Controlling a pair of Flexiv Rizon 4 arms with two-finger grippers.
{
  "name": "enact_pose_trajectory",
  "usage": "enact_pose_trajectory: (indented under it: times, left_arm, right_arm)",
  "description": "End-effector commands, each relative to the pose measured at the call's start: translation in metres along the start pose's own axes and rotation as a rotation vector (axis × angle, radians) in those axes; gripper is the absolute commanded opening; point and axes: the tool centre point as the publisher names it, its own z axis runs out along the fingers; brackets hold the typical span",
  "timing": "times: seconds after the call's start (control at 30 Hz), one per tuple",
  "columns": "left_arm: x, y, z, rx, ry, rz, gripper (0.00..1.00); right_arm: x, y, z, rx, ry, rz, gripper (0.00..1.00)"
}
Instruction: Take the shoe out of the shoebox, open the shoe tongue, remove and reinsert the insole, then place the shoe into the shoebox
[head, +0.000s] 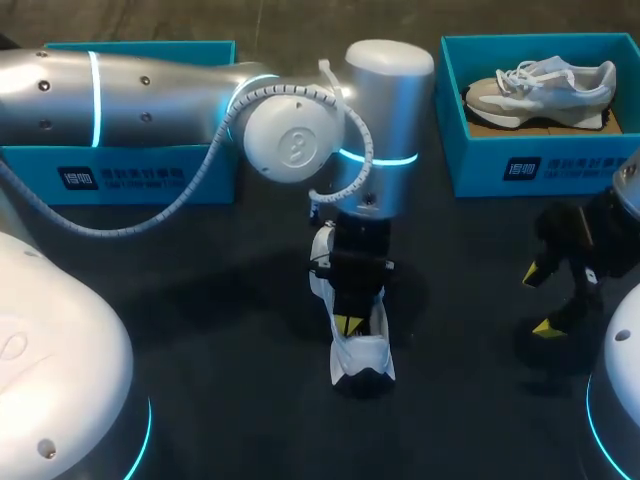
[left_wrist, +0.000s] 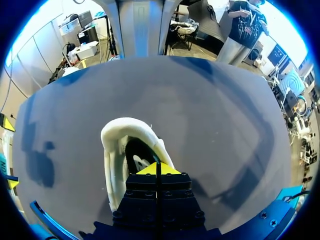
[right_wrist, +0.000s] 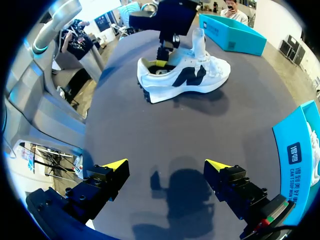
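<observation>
The left arm (head: 150, 95) reaches past the middle of the surface (head: 200, 300), and in the head view its wrist covers the toe half of the white shoe (head: 360, 355). Only the heel end shows there. Part of the insole can be made out in the left wrist view, beside the left gripper (left_wrist: 157, 169) in the shoe's (left_wrist: 115, 145) dark opening. Much of the left shoebox (head: 120, 175) sits behind the arm, so what it holds is hidden.

The left gripper's (head: 348, 322) two yellow tips are pressed together with only a seam between them, and they are pushed down into the heel opening. Whether they pinch anything thin there cannot be seen. From the right wrist view the shoe (right_wrist: 185, 77) stands on its sole, with a dark mark on its side and its tongue (right_wrist: 199, 42) raised just beside that gripper (right_wrist: 161, 63).

The right gripper (right_wrist: 166, 167) hangs over bare surface (right_wrist: 150, 140), well apart from the shoe. Its fingers are spread wide with nothing between them. In the head view it (head: 540, 298) is at the right.

The surface is dark and matte. Two teal boxes stand at its far side; the right shoebox (head: 480, 165) holds a second shoe (head: 540, 85), grey and white, lying on its side.
</observation>
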Motion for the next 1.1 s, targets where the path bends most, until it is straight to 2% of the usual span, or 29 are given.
enact_pose_trajectory:
  times: [0.03, 0.37, 0.63, 0.87, 1.1]
  left_arm:
    - [0.0, 0.001, 0.006, 0.001, 0.005, -0.005, 0.0]
    - [0.006, 0.003, 0.032, 0.029, -0.009, -0.025, 0.0]
    - [0.003, 0.008, 0.04, -0.023, -0.057, -0.056, 0.0]
    - [-0.003, 0.01, 0.032, -0.073, -0.113, -0.073, 0.0]
    - [-0.004, 0.002, 0.0, -0.066, -0.132, -0.061, 0.0]
  right_arm:
    - [0.002, 0.0, 0.0, 0.003, -0.003, 0.001, 1.0]
    - [0.002, 0.0, 0.0, 0.003, -0.003, 0.001, 1.0]
    - [0.002, 0.0, 0.0, 0.003, -0.003, 0.001, 1.0]
    - [0.002, 0.0, 0.0, 0.003, -0.003, 0.001, 1.0]
    - [0.002, 0.0, 0.0, 0.003, -0.003, 0.001, 1.0]
